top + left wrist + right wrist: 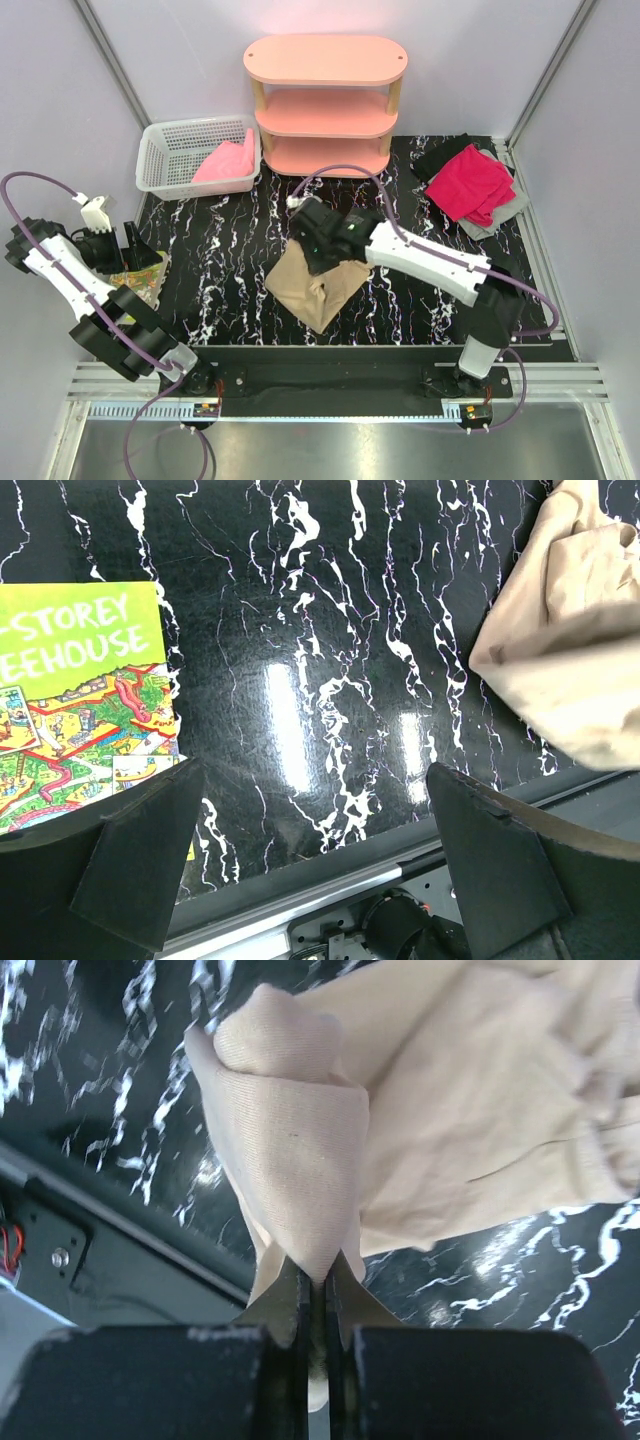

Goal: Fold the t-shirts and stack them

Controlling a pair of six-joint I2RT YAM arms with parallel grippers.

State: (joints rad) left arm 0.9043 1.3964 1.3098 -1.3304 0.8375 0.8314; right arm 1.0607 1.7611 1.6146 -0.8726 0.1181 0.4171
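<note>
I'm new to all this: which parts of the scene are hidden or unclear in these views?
- Top view: the right arm covers part of the tan t-shirt.
- Top view: the magenta t-shirt hides most of the grey t-shirt and black t-shirt.
- Left wrist view: the left edge cuts off the picture book.
- Right wrist view: the right end effector pinches tan cloth; the close-up hides the shirt's outline.

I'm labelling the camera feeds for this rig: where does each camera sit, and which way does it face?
Top external: above and behind the bases, facing down on the table; left arm and right arm show.
Left wrist: faces down at the table and a book; open left gripper frames it.
Right wrist: looks along the shut right gripper pinching the tan t-shirt.
Shared: the tan t-shirt appears in all three views.
</note>
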